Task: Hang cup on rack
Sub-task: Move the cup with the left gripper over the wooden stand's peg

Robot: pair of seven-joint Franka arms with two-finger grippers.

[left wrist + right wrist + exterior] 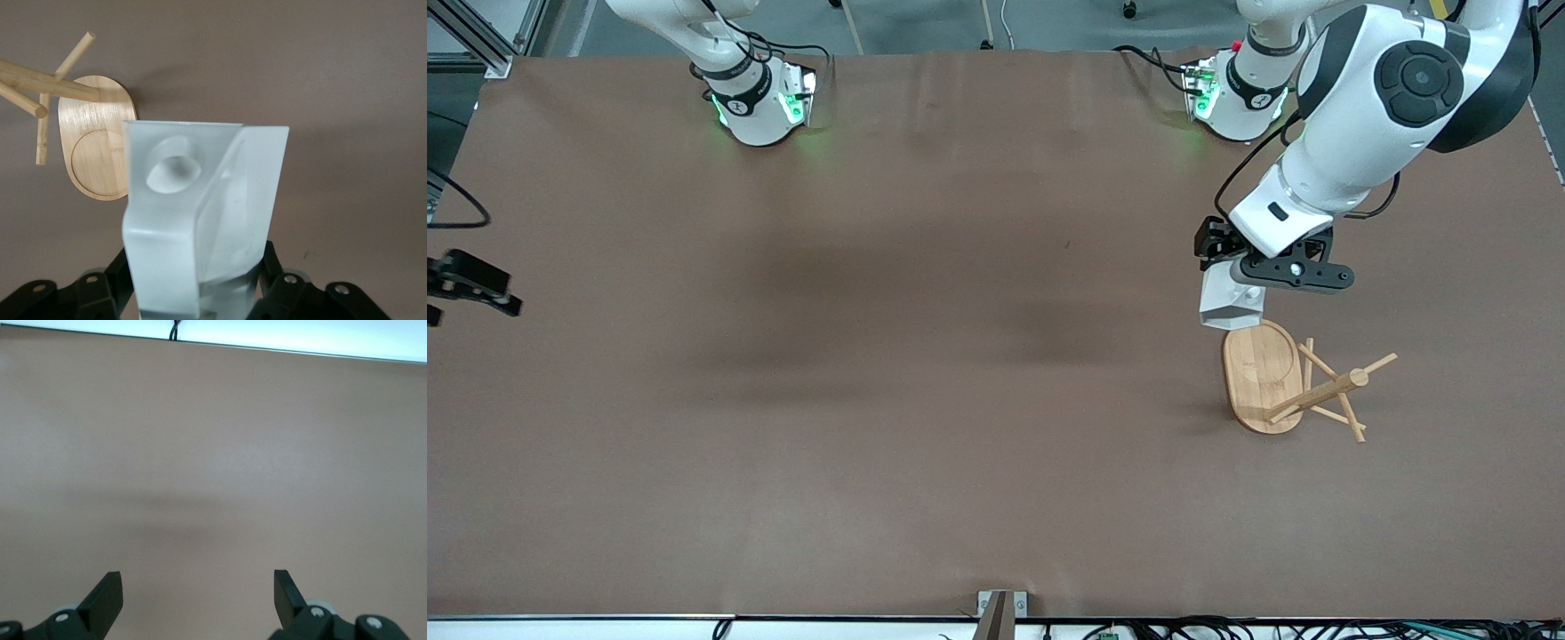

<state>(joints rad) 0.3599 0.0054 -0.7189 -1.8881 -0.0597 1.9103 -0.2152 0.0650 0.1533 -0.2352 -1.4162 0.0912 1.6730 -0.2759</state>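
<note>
At the right arm's end of the table [871, 356], the right gripper [467, 284] is moving at the edge of the front view w/ fingers spread wide and nothing held, as shown in its wrist view [198, 595]. Toward the left arm's end, the cup [1232, 300] is clamped in the left gripper [1240, 271] and carried in the air over the rim of the rack [1294, 382]. The rack's oval base [1261, 373] is seen flat on the table, its post and pegs [1334, 387] fanning toward the left arm's end.

In the left wrist view the cup's handle hole [172, 170] is seen facing outward, w/ the pegs [47, 80] off to one side, not yet lined up.

For a clean hang, the hole should prob. be aligned w/ a free upward-angled peg tip, approached along the peg's axis, then lowered until the handle is seated before the fingers are released. A sideways nudge could tip the light rack.
</note>
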